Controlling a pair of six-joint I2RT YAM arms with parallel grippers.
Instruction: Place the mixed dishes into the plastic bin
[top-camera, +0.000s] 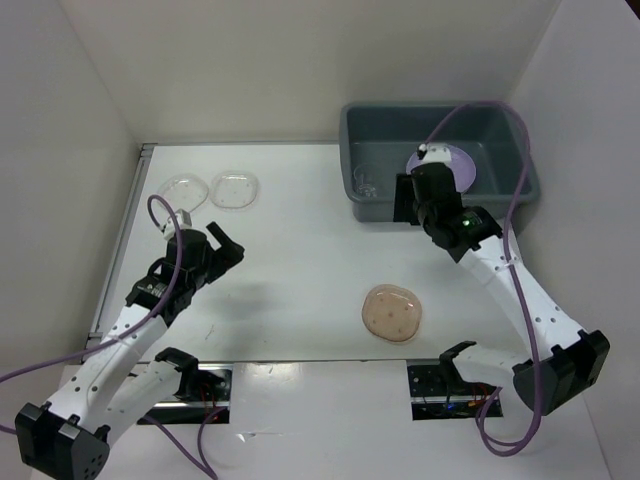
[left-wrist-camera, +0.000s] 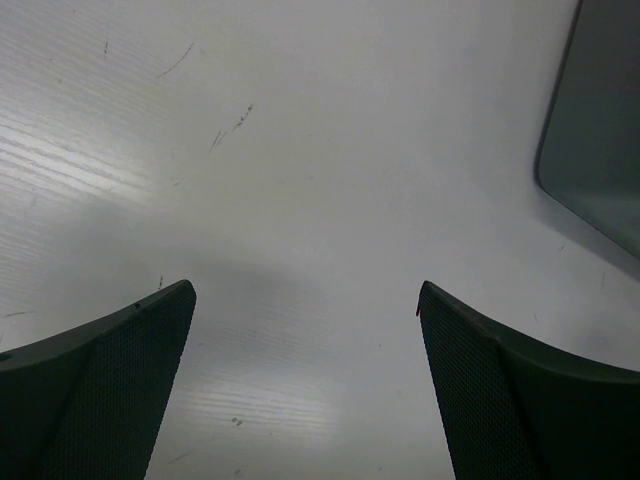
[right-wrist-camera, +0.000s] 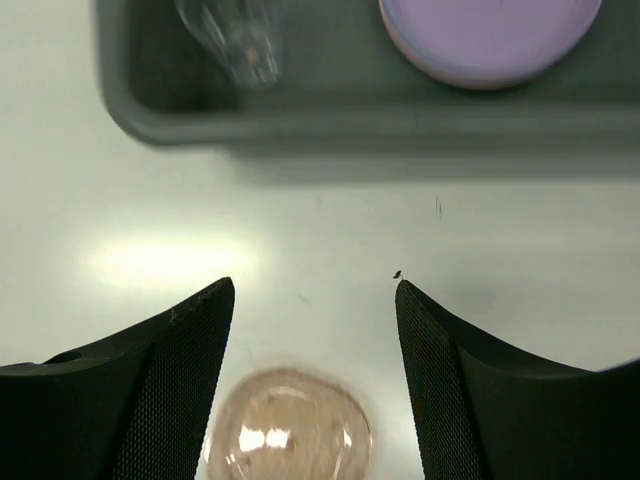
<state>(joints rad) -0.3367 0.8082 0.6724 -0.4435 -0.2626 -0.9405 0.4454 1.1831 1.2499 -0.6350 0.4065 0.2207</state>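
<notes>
The grey plastic bin (top-camera: 520, 190) stands at the back right. Inside it lies a lavender plate (top-camera: 462, 168) (right-wrist-camera: 490, 35), with a pink edge showing under it, and a clear dish (top-camera: 365, 178) (right-wrist-camera: 235, 40). On the table sit a tan speckled plate (top-camera: 392, 312) (right-wrist-camera: 290, 430) and two clear plates (top-camera: 185, 188) (top-camera: 235, 188). My right gripper (top-camera: 408, 205) (right-wrist-camera: 316, 290) hangs open and empty just in front of the bin's near wall (right-wrist-camera: 350, 120). My left gripper (top-camera: 225, 250) (left-wrist-camera: 306, 290) is wide open over bare table, below the clear plates.
White walls close in the table at the left, back and right. A metal strip (top-camera: 125, 230) runs along the left edge. The bin's corner (left-wrist-camera: 600, 130) shows at the right of the left wrist view.
</notes>
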